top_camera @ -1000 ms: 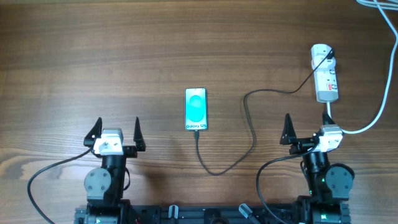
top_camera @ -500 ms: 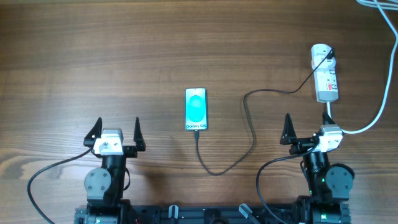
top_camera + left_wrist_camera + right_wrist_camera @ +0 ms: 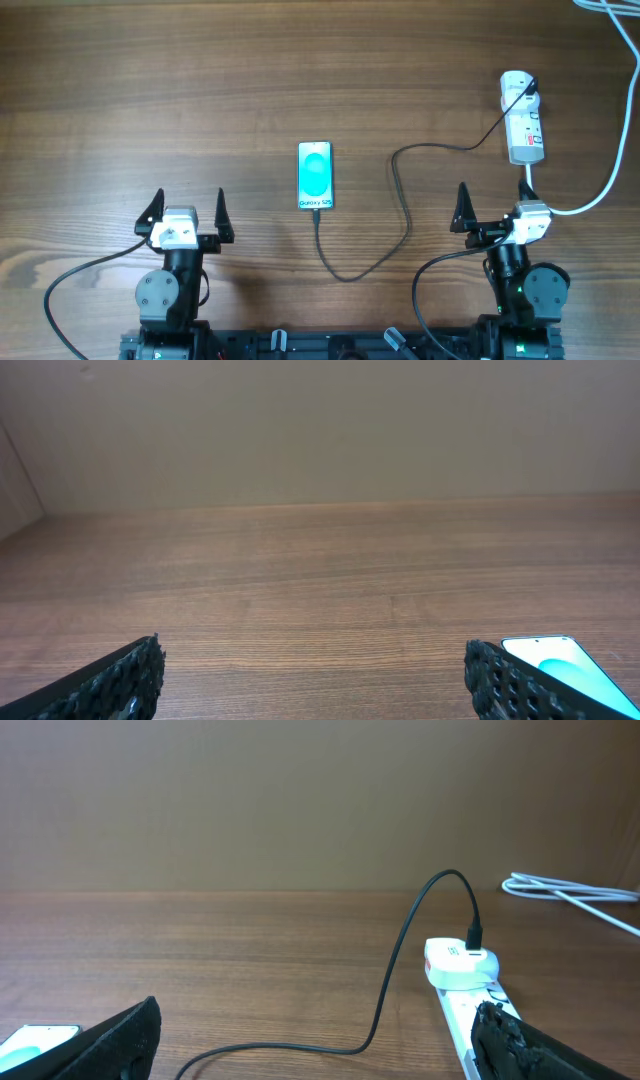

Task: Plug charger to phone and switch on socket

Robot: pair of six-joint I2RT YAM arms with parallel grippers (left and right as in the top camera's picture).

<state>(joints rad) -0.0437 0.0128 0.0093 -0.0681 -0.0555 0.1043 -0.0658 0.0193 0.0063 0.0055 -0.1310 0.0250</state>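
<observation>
The phone [image 3: 315,176], turquoise screen up, lies mid-table. The black charger cable [image 3: 404,205] meets the phone's near edge, loops toward me and runs up right to a white plug on the far end of the socket [image 3: 524,125], a white strip. My left gripper [image 3: 188,205] stands open near the front left, nothing between its fingers. My right gripper [image 3: 495,200] is open at the front right, just short of the socket. In the left wrist view the phone [image 3: 560,657] peeks past the right finger [image 3: 510,680]. The right wrist view shows cable [image 3: 400,970], socket [image 3: 470,990] and phone corner [image 3: 35,1038].
A thick white cord [image 3: 605,185] runs from beside the right gripper up to the table's far right corner; it shows as a cord [image 3: 570,892] in the right wrist view too. Bare wooden table [image 3: 150,90] lies to the left and beyond the phone.
</observation>
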